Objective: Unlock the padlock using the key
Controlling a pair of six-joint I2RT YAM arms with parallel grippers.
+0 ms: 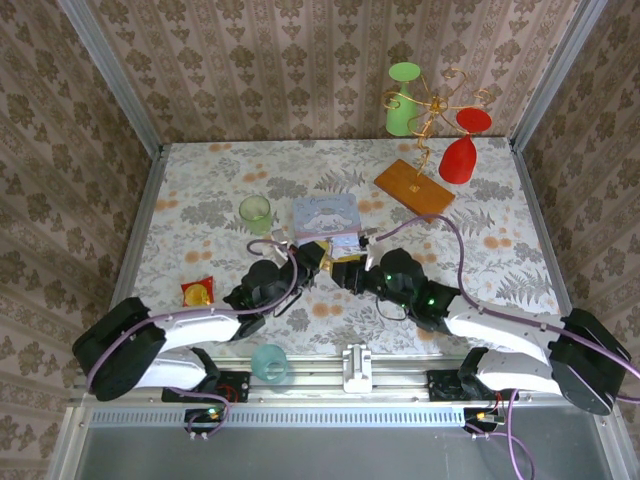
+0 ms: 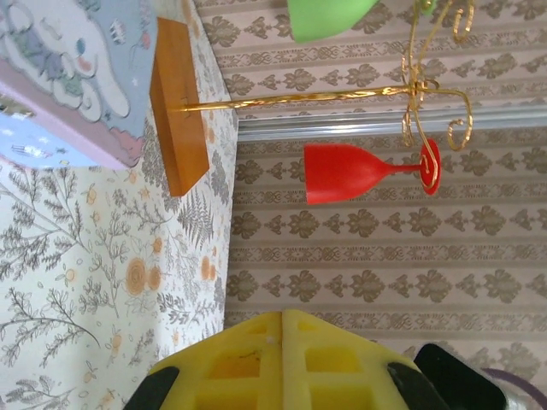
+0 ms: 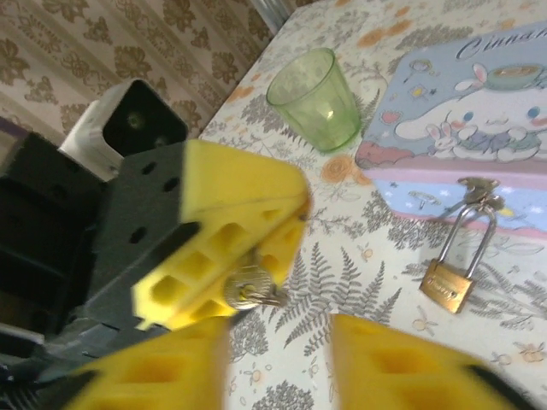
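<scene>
Key (image 3: 248,289) | pinched in my left gripper (image 3: 286,218) | padlock (image 3: 448,284) near, ahead of its tips, shackle toward Cinnamoroll box (image 3: 479,128) | my right gripper (image 3: 282,367) parted, empty

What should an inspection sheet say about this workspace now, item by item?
Surface: table under a floral cloth; no spill seen.
Job's things: padlock lies on the cloth, its shackle up at the latch of the blue box; key pinched by the left gripper.
Clutter: green cup, teal cup, red packet, gold stand on a wooden base, carrying a green goblet and a red goblet.
Grippers: left gripper shut on the key; right gripper open, holding nothing.
Cables: purple cables loop over the arms; none snagged on the things.
Surroundings: wallpapered walls on three sides.
</scene>
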